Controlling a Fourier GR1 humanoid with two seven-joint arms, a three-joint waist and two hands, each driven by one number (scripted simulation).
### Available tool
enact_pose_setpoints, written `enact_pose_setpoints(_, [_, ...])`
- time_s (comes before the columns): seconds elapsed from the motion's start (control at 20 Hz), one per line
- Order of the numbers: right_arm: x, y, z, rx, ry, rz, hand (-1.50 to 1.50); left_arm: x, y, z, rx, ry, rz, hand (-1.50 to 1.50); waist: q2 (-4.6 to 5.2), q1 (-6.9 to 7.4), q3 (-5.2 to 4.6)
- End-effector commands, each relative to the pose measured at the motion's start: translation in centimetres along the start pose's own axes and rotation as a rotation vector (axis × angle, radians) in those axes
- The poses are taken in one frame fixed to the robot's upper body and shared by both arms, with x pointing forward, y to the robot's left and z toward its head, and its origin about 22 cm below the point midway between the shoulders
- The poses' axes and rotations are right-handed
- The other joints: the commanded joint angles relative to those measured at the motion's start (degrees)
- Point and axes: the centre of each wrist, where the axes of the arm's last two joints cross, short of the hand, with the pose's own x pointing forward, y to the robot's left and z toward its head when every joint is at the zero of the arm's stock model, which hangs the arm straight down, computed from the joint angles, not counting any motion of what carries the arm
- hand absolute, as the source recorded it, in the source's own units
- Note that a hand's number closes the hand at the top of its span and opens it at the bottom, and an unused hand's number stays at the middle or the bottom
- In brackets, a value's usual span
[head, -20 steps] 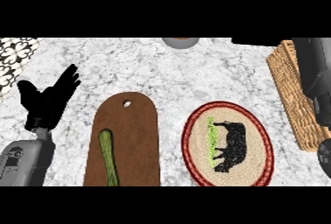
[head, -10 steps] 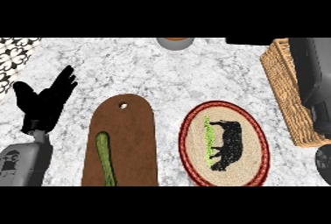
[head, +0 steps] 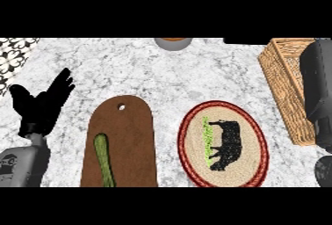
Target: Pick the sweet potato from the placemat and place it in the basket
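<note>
My left hand (head: 42, 107) rests open and empty beside the cutting board (head: 126, 132); my right forearm (head: 319, 88) lies over the basket (head: 282, 74), and I cannot tell its hand's state.

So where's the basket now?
In the head view, the wicker basket sits at the counter's right edge, just right of the round placemat, partly under the right forearm.

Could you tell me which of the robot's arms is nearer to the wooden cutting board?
Left. The left robot hand stands just left of the cutting board; the right arm lies over the basket, beyond the placemat.
</note>
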Motion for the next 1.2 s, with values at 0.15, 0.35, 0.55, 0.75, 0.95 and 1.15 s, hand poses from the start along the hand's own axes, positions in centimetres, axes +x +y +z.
enact_pose_setpoints(0.15, [-0.9,0.9,0.7,0.006,0.201,-0.065,-1.50,-1.4,0.4,0.3,-0.014,0.009,-0.004,0.00,-0.14,-0.19,-0.01])
enact_pose_setpoints(0.35, [-2.2,1.7,0.5,-0.037,0.135,-0.151,-1.50,-1.4,0.2,0.0,0.012,0.016,0.004,0.00,-0.30,-0.65,0.00])
enact_pose_setpoints(0.55, [-1.1,-0.6,-2.1,-0.147,0.246,-0.309,-1.50,-0.9,1.2,0.0,0.019,-0.001,0.003,0.00,-0.29,-0.68,-0.03])
enact_pose_setpoints(0.75, [-2.2,-1.7,-2.8,-0.243,0.309,-0.426,-1.50,-2.1,1.7,0.5,0.020,0.032,-0.006,0.00,-1.07,-2.07,-0.10])
enact_pose_setpoints(0.95, [-3.1,-2.8,-0.3,-0.278,0.340,-0.531,-1.50,-1.5,1.6,0.0,0.055,0.036,0.018,0.00,-1.72,-3.78,-0.11])
enact_pose_setpoints(1.15, [-4.2,-4.3,1.3,-0.211,0.369,-0.509,-1.50,-2.8,2.2,1.1,0.061,0.053,0.004,0.00,-2.63,-3.82,-0.15])
